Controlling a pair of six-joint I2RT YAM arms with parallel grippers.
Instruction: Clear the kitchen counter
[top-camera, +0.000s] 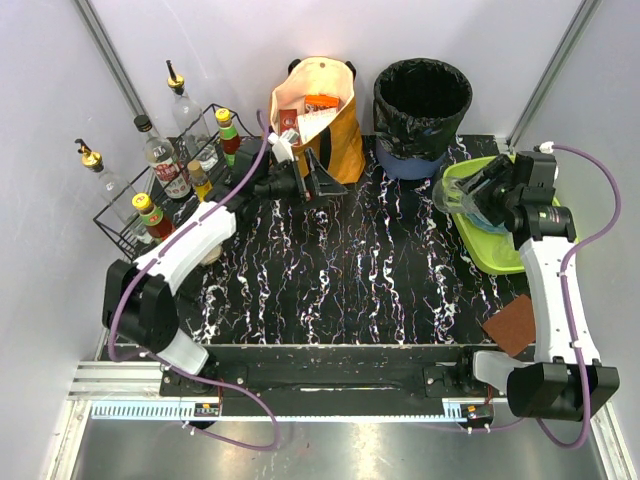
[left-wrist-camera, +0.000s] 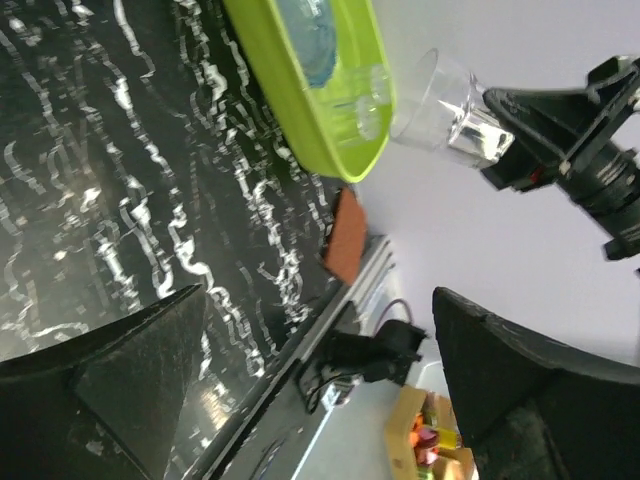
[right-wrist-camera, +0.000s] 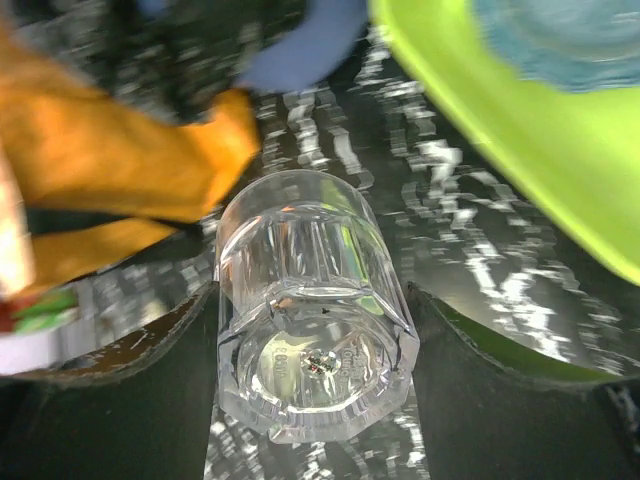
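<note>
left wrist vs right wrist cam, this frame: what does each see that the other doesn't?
Left wrist only: the brown pad at the edge of the kitchen counter, and the open, empty left gripper.
Right wrist only: the orange bag and the blue-based bin.
Both: the clear glass clamped in the right gripper, the lime-green tray, and that counter.
</note>
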